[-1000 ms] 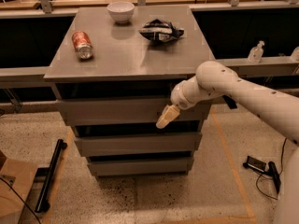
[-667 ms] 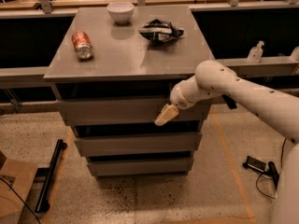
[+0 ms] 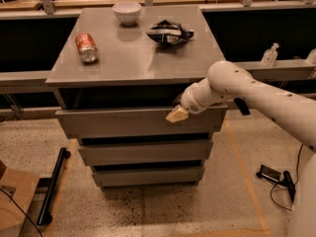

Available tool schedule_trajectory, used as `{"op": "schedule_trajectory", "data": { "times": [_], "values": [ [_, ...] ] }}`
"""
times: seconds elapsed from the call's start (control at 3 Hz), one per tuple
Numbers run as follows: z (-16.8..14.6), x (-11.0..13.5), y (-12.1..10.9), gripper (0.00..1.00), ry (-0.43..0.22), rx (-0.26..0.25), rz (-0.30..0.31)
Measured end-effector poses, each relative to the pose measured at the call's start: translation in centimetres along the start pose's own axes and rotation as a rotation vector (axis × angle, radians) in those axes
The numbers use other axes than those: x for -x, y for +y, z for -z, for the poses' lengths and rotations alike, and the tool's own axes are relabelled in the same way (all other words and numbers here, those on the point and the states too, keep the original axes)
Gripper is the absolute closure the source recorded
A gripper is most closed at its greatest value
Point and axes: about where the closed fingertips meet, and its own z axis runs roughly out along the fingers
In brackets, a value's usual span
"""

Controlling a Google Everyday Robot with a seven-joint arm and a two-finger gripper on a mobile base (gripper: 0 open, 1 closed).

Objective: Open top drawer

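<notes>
The top drawer (image 3: 118,122) is the tallest of three matte grey handleless fronts under the grey cabinet top (image 3: 133,58). A dark gap shows between its upper edge and the cabinet top. My gripper (image 3: 177,114) comes in from the right on the white arm (image 3: 247,90). Its tan tip sits at the upper edge of the top drawer's front, right of centre, touching or almost touching the panel. The two narrower drawer fronts (image 3: 145,152) lie below it.
On the cabinet top lie a red soda can (image 3: 86,47) on its side, a white bowl (image 3: 127,11) and a dark chip bag (image 3: 169,32). A cardboard box (image 3: 12,201) and a black bar (image 3: 53,184) are on the floor at left, cables (image 3: 276,177) at right.
My gripper has hardly moved, but is now at the upper edge of the top drawer's front. The drawer front has come out slightly; the things on the cabinet top look unchanged.
</notes>
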Motion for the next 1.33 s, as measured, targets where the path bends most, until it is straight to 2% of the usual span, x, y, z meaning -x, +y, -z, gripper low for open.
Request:
{"op": "schedule_trajectory", "data": {
  "times": [0.33, 0.67, 1.0, 1.33],
  "values": [
    [0.3, 0.2, -0.1, 0.85, 0.000, 0.000, 0.000],
    [0.3, 0.2, -0.1, 1.00, 0.000, 0.000, 0.000],
    [-0.2, 0.4, 0.2, 1.00, 0.035, 0.036, 0.016],
    [0.7, -0.2, 2.4, 0.85, 0.112, 0.086, 0.010]
  ]
}}
